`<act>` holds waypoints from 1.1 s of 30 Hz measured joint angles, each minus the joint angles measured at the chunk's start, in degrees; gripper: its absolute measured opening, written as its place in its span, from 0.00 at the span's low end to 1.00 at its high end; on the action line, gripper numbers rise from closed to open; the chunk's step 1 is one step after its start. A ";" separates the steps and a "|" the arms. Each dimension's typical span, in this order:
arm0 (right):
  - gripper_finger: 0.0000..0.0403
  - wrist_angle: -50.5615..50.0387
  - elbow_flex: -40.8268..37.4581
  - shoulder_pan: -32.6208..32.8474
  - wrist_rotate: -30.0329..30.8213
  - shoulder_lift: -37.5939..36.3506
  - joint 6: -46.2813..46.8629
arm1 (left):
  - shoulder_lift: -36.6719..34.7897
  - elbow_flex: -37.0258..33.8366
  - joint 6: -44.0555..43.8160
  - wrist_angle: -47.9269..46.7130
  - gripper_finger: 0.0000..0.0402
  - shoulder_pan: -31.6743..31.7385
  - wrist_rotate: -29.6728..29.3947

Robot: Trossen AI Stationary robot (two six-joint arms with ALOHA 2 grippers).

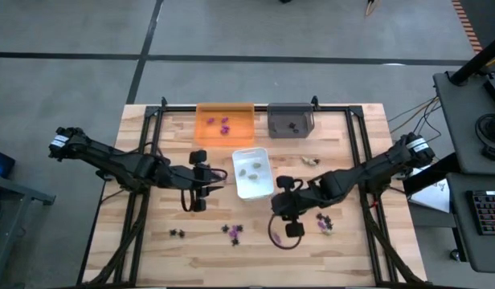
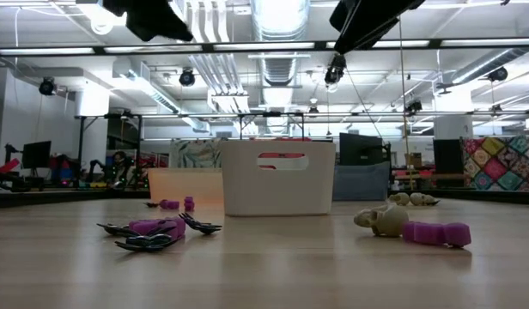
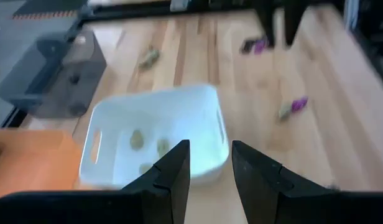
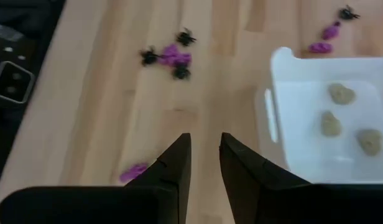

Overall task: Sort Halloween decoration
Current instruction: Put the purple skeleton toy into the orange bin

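Right gripper (image 4: 205,163), dark fingers narrowly parted and grasping nothing, above bare wooden table (image 4: 98,118); left gripper (image 3: 210,171) likewise parted, empty

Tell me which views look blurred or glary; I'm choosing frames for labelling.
Left wrist view: soft all over, the white tray and the purple piece smeared. Low view: bright ceiling lights glare, and the near purple piece is slightly soft. High view: evenly lit, tiny pieces barely resolved. Right wrist view: black spiders fairly crisp.
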 joint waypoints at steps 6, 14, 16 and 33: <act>0.20 2.44 -1.26 1.80 0.05 0.00 0.06 | 0.81 -0.02 0.85 -10.31 0.24 2.38 4.56; 0.18 3.95 -1.28 1.92 0.13 0.00 -0.66 | 6.58 0.00 10.86 -16.75 0.19 8.71 10.32; 0.18 3.98 -1.31 1.92 0.11 0.00 -0.63 | 8.77 -0.02 15.35 -16.61 0.19 10.39 12.08; 0.18 4.42 -2.84 1.92 0.07 -0.11 -0.46 | 25.28 -0.02 31.29 -16.68 0.19 22.23 14.04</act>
